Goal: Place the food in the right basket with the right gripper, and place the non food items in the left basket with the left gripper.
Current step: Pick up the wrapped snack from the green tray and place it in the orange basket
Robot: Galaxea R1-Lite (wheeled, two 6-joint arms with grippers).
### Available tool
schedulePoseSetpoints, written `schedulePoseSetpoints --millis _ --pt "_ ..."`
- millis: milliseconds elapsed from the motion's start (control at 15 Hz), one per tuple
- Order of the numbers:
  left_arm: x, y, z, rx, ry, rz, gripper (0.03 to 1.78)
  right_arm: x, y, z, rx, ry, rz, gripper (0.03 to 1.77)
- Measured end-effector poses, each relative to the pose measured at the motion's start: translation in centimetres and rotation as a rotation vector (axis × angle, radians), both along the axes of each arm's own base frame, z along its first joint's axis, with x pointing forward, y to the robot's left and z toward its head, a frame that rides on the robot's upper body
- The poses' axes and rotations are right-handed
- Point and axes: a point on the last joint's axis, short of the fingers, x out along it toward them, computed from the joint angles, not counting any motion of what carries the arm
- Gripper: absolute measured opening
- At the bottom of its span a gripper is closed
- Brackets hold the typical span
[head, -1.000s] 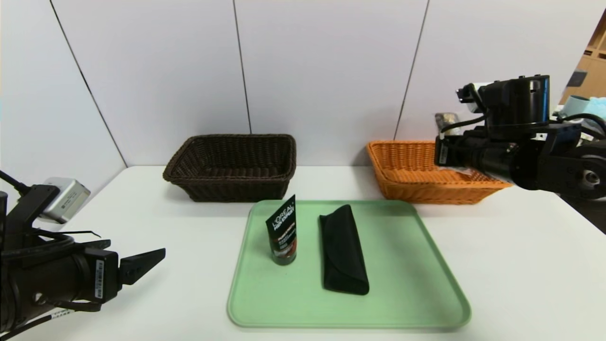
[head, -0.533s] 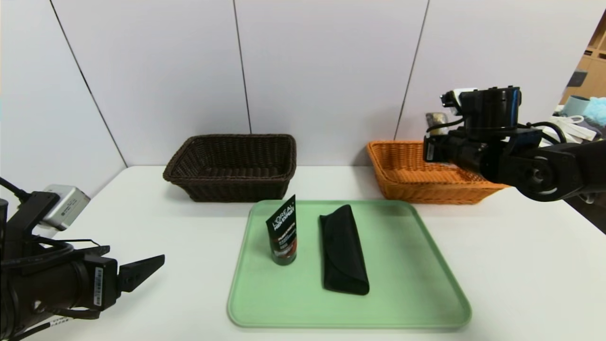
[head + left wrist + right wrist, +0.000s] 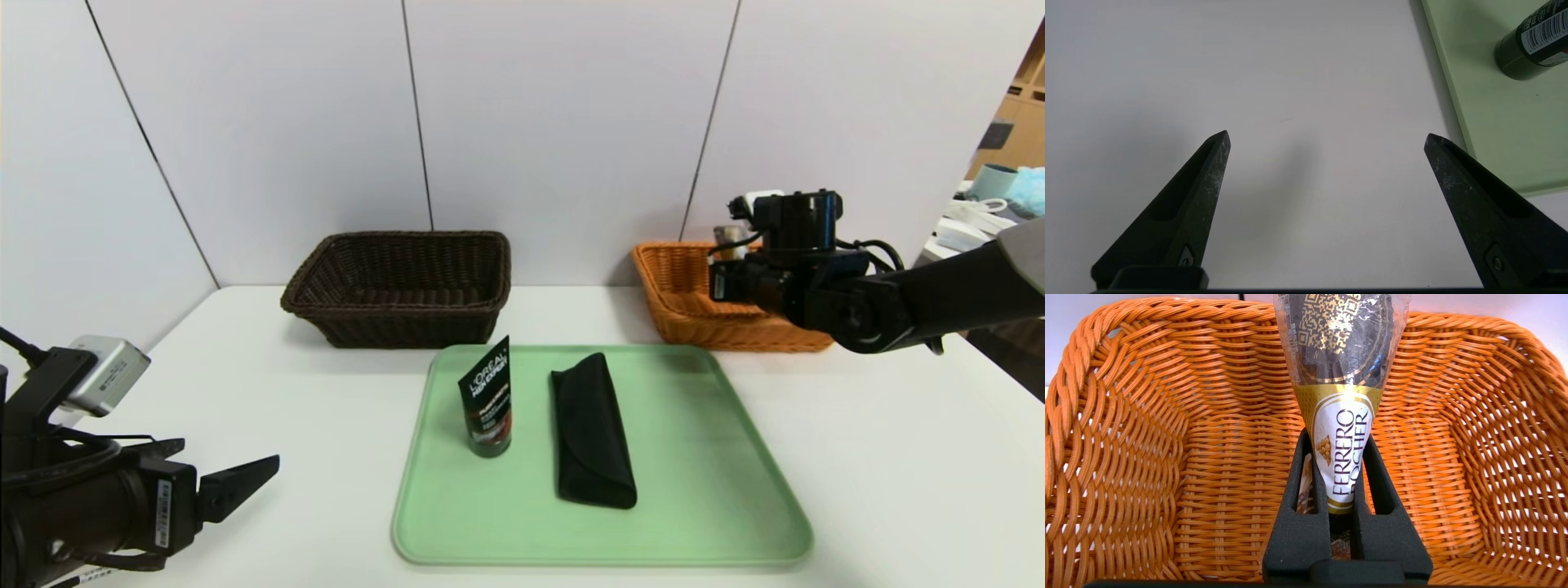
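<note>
My right gripper (image 3: 1337, 435) is shut on the food (image 3: 1343, 355), a brown and gold snack cone in a clear wrapper. It holds the cone above the inside of the orange right basket (image 3: 1167, 457). From the head, this gripper (image 3: 722, 265) hovers over the basket's (image 3: 678, 306) left half, with the food (image 3: 728, 238) sticking up. The black tube (image 3: 488, 404) stands upright on the green tray (image 3: 718, 490) beside the lying black glasses case (image 3: 589, 429). The dark brown left basket (image 3: 400, 286) holds nothing I can see. My left gripper (image 3: 1327, 134) is open over bare table, left of the tray.
The tray's edge (image 3: 1494, 134) and the tube's base (image 3: 1533, 45) show beyond one finger in the left wrist view. White wall panels stand close behind both baskets. Clutter lies off the table at the far right (image 3: 992, 196).
My right arm has carried the food leftward and lower, out over the orange basket. The left gripper has sunk slightly and stays open.
</note>
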Motion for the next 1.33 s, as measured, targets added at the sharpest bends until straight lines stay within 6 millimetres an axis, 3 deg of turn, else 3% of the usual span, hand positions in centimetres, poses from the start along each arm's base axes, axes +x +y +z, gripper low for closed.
schedulePoseSetpoints --millis 1333 --pt "-0.20 0.05 0.01 0.004 -0.006 -0.002 1.69 0.05 -0.45 -0.53 -0.018 0.021 -0.002 0.18"
